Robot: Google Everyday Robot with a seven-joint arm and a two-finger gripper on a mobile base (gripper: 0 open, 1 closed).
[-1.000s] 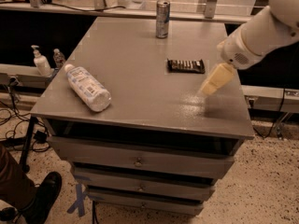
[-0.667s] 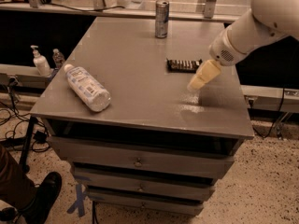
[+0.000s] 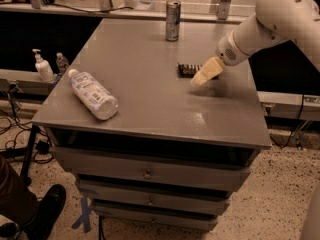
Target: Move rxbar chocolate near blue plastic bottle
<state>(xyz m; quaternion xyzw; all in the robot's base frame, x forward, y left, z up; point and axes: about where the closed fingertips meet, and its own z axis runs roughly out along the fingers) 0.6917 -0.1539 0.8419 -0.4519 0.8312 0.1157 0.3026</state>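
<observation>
The rxbar chocolate (image 3: 189, 70), a dark flat bar with pale lettering, lies on the grey cabinet top (image 3: 145, 69) right of the middle; its right end is hidden behind my gripper. The blue plastic bottle (image 3: 92, 94), translucent with a white cap and pale label, lies on its side near the left edge. My gripper (image 3: 200, 79), cream coloured on a white arm coming in from the upper right, hangs just above the bar's right end, far from the bottle.
A slim silver can (image 3: 173, 13) stands at the back edge of the cabinet. A white pump bottle (image 3: 42, 67) and a small bottle (image 3: 62, 62) stand on a lower ledge to the left. Drawers fill the cabinet front. A person's shoe (image 3: 42, 211) shows at the lower left.
My gripper has moved left and toward the back of the cabinet, from the right front area to just over the bar's right end. The bar and bottle have not moved.
</observation>
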